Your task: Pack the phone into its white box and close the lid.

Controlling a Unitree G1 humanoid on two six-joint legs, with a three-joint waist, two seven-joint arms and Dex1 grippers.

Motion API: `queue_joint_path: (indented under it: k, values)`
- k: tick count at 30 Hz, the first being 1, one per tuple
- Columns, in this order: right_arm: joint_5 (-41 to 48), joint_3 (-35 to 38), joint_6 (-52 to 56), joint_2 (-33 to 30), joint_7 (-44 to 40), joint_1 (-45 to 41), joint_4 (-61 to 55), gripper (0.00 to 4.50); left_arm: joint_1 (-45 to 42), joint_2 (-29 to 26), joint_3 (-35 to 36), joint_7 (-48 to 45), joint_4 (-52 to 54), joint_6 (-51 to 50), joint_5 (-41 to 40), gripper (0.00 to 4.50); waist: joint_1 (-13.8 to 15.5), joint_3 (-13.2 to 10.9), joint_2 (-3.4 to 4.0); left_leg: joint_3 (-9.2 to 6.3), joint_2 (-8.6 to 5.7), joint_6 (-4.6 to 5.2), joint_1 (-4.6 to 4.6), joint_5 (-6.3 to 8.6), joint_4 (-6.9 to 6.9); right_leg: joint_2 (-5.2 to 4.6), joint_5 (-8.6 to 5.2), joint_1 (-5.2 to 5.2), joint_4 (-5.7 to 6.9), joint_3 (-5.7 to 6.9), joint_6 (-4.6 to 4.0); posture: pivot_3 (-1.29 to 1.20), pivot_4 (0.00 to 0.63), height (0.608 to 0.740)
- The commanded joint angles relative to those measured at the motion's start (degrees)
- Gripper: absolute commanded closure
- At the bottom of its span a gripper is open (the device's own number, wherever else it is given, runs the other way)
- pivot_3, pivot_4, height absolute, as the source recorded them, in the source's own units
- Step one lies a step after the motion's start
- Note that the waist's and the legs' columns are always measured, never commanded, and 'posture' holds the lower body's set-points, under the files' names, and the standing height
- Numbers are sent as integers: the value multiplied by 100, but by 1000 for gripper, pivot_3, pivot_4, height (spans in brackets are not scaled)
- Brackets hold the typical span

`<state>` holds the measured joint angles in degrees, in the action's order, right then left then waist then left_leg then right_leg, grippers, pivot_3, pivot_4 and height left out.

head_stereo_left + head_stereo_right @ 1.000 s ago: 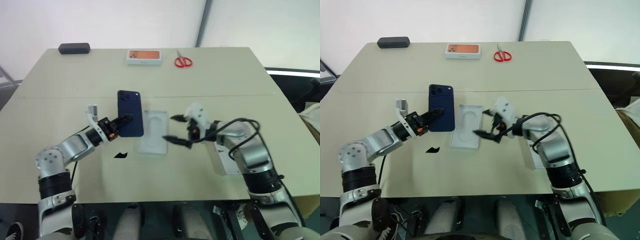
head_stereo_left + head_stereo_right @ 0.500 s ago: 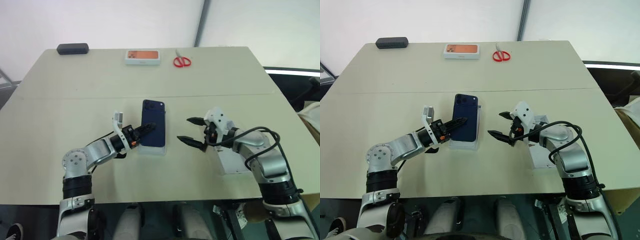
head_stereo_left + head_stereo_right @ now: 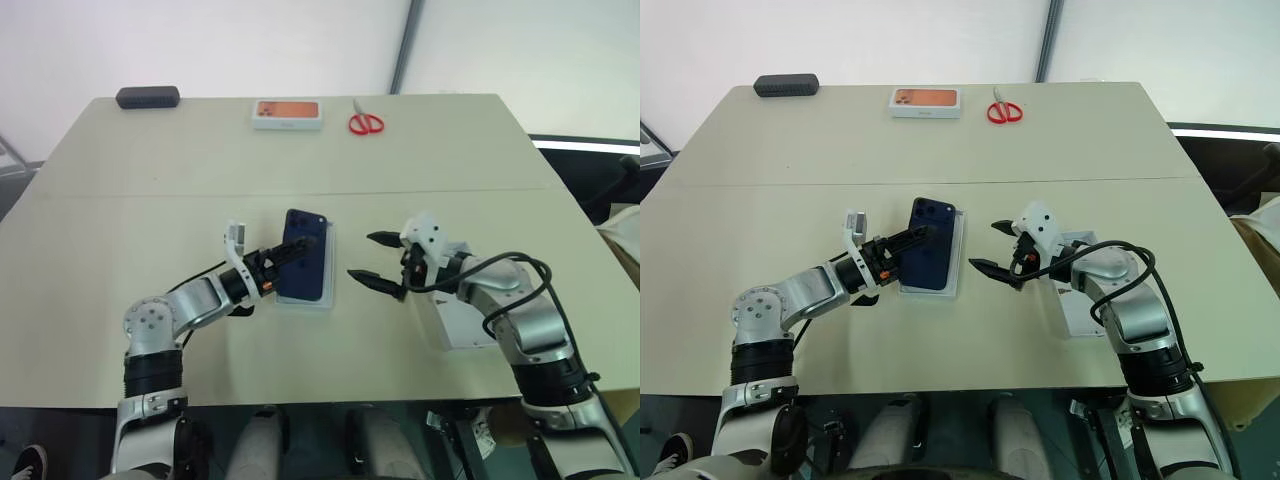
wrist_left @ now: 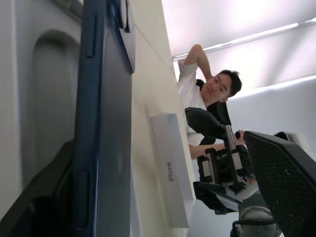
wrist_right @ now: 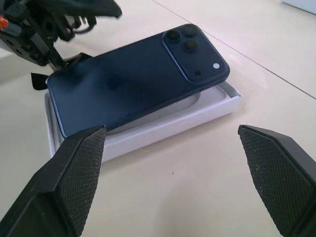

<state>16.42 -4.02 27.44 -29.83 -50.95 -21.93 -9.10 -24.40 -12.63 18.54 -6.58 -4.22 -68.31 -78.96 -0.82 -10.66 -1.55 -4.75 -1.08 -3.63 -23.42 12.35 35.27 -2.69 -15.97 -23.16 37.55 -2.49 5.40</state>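
Observation:
The dark blue phone (image 3: 305,262) lies camera side up and slightly askew on the shallow white box (image 3: 327,290), which shows a rounded recess inside (image 5: 148,129). My left gripper (image 3: 298,260) is open at the phone's left long side. One black finger (image 4: 281,187) stands well clear of the phone's edge (image 4: 101,123) and the other is behind it. My right gripper (image 3: 360,256) is open just right of the box with nothing between its fingers (image 5: 74,168). The lid (image 3: 462,322) lies open side up on the table under my right forearm.
At the far edge lie a white box with an orange top (image 3: 288,113), red scissors (image 3: 366,122) and a dark case (image 3: 147,97). A person (image 4: 207,94) sits beyond the table's right side.
My left gripper carried the phone to the right onto the white box, then opened and let it go. The right gripper stayed open beside the box.

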Motion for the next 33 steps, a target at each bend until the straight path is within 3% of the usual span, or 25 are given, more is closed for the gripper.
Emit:
queue_joint_path:
  k: [1,9,22,27,28,31,33]
  values:
    - [8,-21,-124,-4,35,-51,-43,0,-37,-49,11,24,277,-11,-158,81,2,0,0,0,0,0,0,0,0,0,0,0,0,0,0,0,150,740]
    - [-20,-123,-209,6,52,-109,62,0,-91,-244,42,462,529,-23,-210,81,1,0,0,-2,0,0,0,0,0,-1,0,0,0,0,0,0,150,740]
    - [-88,-261,-348,4,36,-141,204,0,158,-697,88,923,963,43,-1057,81,4,0,0,-5,2,0,1,0,1,-1,0,1,0,0,0,0,150,740]
    - [-102,-297,-385,24,28,-161,242,0,113,-1044,175,736,926,254,-895,81,4,0,0,-3,1,0,1,0,1,0,0,2,0,0,0,0,150,740]
    - [-106,-295,-420,28,12,-166,253,0,67,-1179,178,631,855,362,-654,305,4,0,0,-3,1,0,1,0,1,0,0,2,0,0,0,0,150,740]
    - [-199,-318,-542,6,22,-169,305,874,-25,-1623,-18,262,715,802,388,1254,-9,0,0,-1,1,0,2,0,0,2,0,1,0,0,-1,0,150,740]
    - [-426,-410,-758,-17,103,-182,420,1941,-37,-1787,-246,-67,672,962,878,2312,-5,0,0,2,0,0,2,0,-1,4,-1,1,0,0,-1,0,150,740]
